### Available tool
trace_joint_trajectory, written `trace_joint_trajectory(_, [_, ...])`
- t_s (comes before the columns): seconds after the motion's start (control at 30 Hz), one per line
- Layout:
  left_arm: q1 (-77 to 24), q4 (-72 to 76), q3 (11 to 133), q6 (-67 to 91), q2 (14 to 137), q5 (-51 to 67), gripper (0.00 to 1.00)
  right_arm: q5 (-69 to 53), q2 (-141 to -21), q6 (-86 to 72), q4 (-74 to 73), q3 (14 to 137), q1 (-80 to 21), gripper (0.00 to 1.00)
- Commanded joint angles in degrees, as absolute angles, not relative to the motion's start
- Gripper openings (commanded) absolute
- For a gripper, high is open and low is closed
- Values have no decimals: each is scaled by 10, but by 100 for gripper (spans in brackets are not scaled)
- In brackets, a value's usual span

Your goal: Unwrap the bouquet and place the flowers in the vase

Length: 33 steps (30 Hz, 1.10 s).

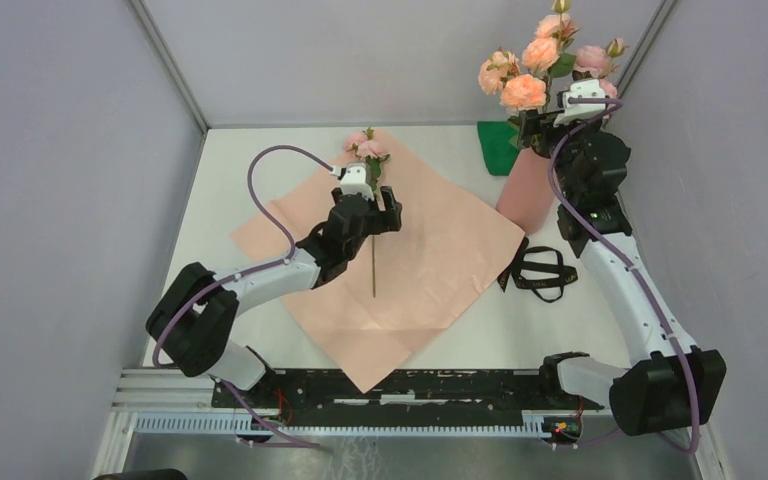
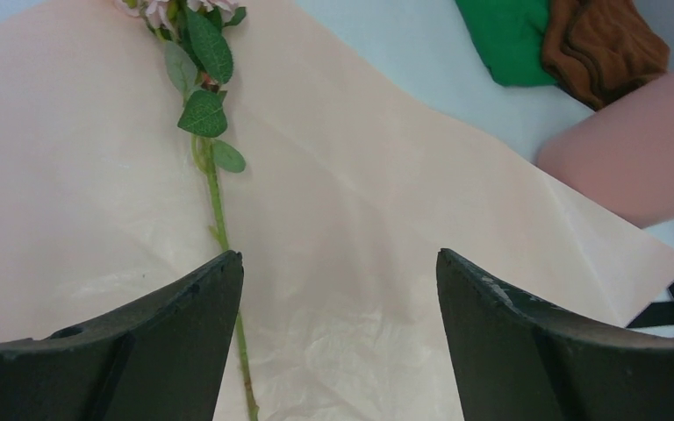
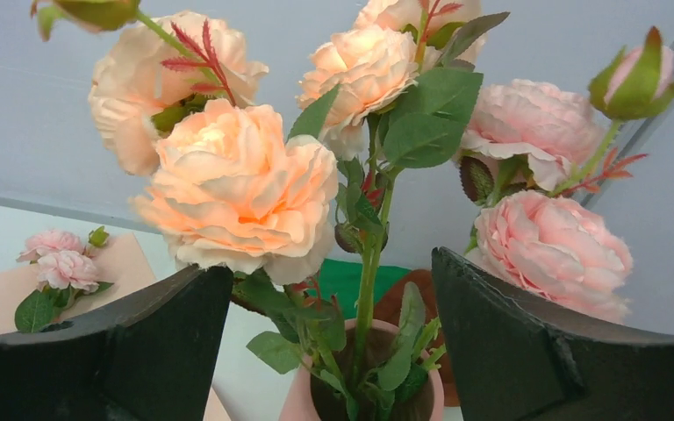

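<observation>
The bouquet is undone. Its pink wrapping paper [image 1: 440,260] lies flat on the table, with its black ribbon [image 1: 543,272] loose at the paper's right corner. Several pink and peach flowers [image 1: 525,90] stand in the salmon-pink vase [image 1: 526,190] at the back right. One pink flower [image 1: 368,148] lies on the paper, its stem [image 2: 218,206] pointing toward me. My left gripper [image 2: 340,254] hangs open over the paper, its left finger just above that stem. My right gripper [image 3: 331,260] is open above the vase rim [image 3: 298,399], with the stems beyond its fingertips.
A green cloth [image 2: 505,35] and a brown bundle [image 2: 605,44] lie behind the vase near the back wall. Grey walls close in the table on the left, back and right. The vase [image 2: 641,167] stands just past the paper's right edge.
</observation>
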<state>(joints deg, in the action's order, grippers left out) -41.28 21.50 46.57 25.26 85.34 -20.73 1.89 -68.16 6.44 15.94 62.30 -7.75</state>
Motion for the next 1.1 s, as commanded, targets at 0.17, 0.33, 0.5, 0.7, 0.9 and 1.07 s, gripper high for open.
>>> trace_joint_trajectory(0.17, [-404,32,593,338,908,-310,90,1,-598,39,203,578,-76,89])
trace_joint_trajectory(0.33, [-367,-146,693,381,969,-318,79,-28,-537,22,223,545,-76,88])
trace_joint_trajectory(0.5, [-346,-268,804,375,1072,-297,68,-40,-501,12,229,531,-75,88])
trace_joint_trajectory(0.7, [-345,-308,846,360,1141,-223,58,-39,-494,15,214,522,-76,88])
trace_joint_trajectory(0.9, [-345,-292,830,359,1172,-177,54,-62,-493,2,225,507,-76,88])
trace_joint_trajectory(1.07, [-345,-283,825,357,1179,-156,41,-62,-497,1,224,507,-76,88])
